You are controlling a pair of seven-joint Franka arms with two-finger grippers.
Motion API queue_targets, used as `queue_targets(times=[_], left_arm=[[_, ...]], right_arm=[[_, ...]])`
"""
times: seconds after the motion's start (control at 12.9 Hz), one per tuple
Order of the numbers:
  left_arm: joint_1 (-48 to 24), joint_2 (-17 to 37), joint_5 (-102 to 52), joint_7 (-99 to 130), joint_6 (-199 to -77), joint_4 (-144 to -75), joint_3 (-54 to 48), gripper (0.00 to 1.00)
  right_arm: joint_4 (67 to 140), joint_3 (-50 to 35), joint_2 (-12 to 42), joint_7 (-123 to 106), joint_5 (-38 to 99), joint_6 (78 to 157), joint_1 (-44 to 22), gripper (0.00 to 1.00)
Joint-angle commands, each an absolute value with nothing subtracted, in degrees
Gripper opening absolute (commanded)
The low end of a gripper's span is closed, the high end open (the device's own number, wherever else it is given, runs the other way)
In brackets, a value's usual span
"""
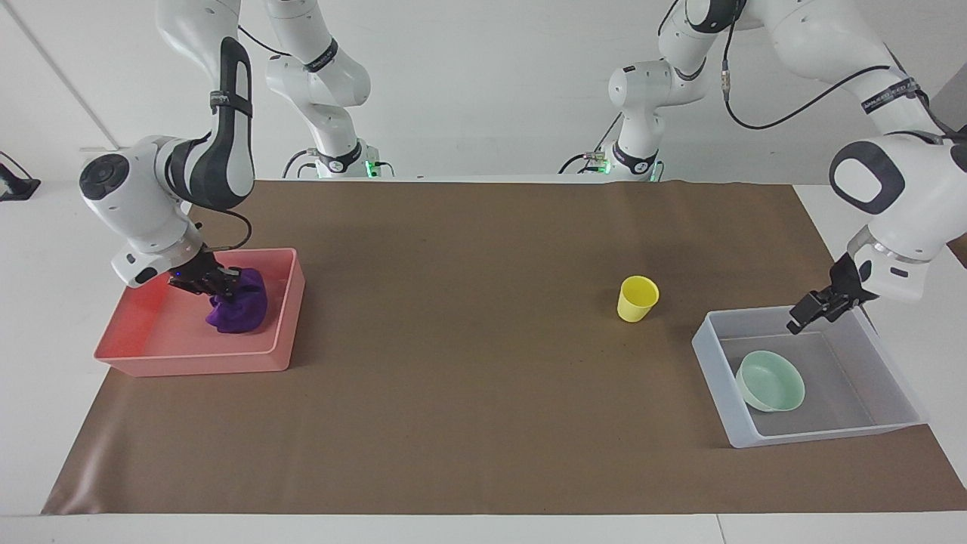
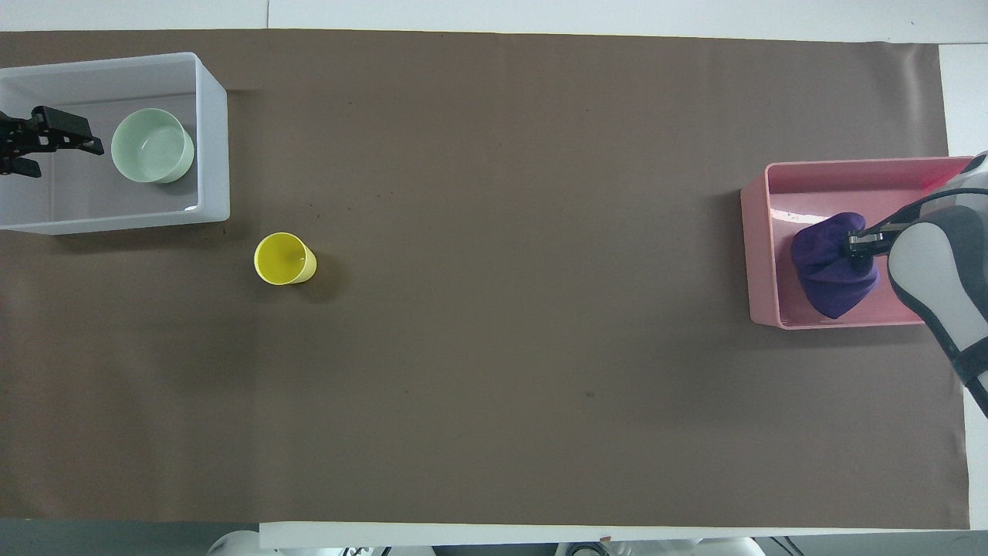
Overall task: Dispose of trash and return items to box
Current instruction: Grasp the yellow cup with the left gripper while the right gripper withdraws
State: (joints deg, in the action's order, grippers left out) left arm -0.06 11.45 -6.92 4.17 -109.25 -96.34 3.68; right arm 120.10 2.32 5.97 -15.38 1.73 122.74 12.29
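The brown mat [image 2: 494, 347] lies wide and bare at six o'clock. The box [image 1: 710, 363] holds the bowl [image 1: 770, 381]; the left gripper [image 1: 812, 311] hangs above, released. The right gripper [image 1: 219, 287] clenches the trash [image 1: 240, 311] in the pink tray [image 1: 151, 347]. The cup [image 1: 637, 298] stands apart. No readable writing.

- The bin [image 1: 714, 378] sits at the left arm's end of the bench [image 1: 468, 423], with the bowl [image 1: 770, 381] inside on its floor.
- The cup [image 1: 637, 298] stands upright on the bench near the bin, slightly nearer to the robots.
- The tray [image 1: 151, 361] sits at the right arm's end, well apart; the cloth wad [image 1: 240, 310] rests in it.
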Motion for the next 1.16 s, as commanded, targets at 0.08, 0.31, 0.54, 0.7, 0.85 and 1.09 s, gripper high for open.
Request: queue_targets(times=[0.08, 0.31, 0.54, 0.7, 0.85, 1.09], left_arm=[[-9.4, 4.9, -6.5, 14.1, -100.3, -102.8, 4.2, 1.0], [-16.2, -2.4, -6.3, 20.3, -119.0, -123.3, 4.1, 1.0], [-17.1, -0.2, -6.3, 21.6, -127.4, -127.5, 4.0, 0.99], [-17.1, -0.2, -6.3, 21.6, -127.9, -129.0, 3.9, 0.95], [-17.6, -0.6, -6.3, 21.8, -130.6, -131.3, 4.0, 0.25], [-17.9, -0.6, -6.3, 21.8, -130.8, -131.1, 4.0, 0.03]], right_arm=[[120.0, 1.6, 5.0, -16.1, 1.3, 122.0, 13.0, 1.0], [114.2, 1.0, 4.6, -14.5, 2.5, 113.8, 9.9, 1.0], [109.2, 1.0, 4.8, -4.2, 5.0, 108.6, 3.8, 1.0], [106.3, 1.0, 5.5, -3.0, 5.0, 106.0, 0.5, 1.0], [101.8, 1.0, 5.8, -3.0, 4.9, 100.1, -1.6, 1.0], [93.5, 1.0, 5.8, -3.2, 3.9, 90.0, -2.0, 1.0]])
